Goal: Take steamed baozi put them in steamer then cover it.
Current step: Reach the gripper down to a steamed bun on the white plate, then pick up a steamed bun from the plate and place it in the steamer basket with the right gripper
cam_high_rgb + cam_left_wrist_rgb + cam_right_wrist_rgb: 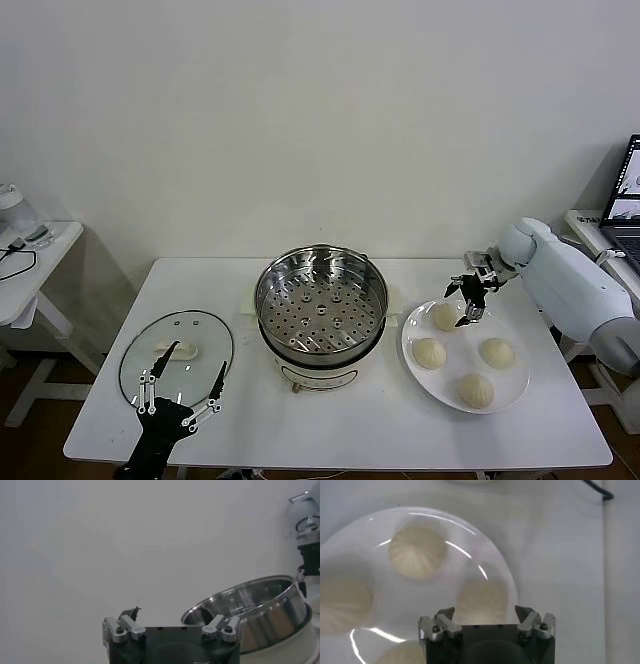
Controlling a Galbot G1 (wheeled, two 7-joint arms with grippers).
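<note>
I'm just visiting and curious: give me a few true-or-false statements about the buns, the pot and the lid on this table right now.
1. All four cream-white round buns lie on the flat white plate. True.
2. The shiny stainless-steel steamer pot already holds a bun. False: its perforated tray is bare.
3. The clear glass lid covers the pot. False: it lies flat on the white table, on the robot's left.
4. The right gripper hovers open over the plate's far bun. True.
5. The left gripper is shut on the lid handle. False: it is open near the lid.
</note>
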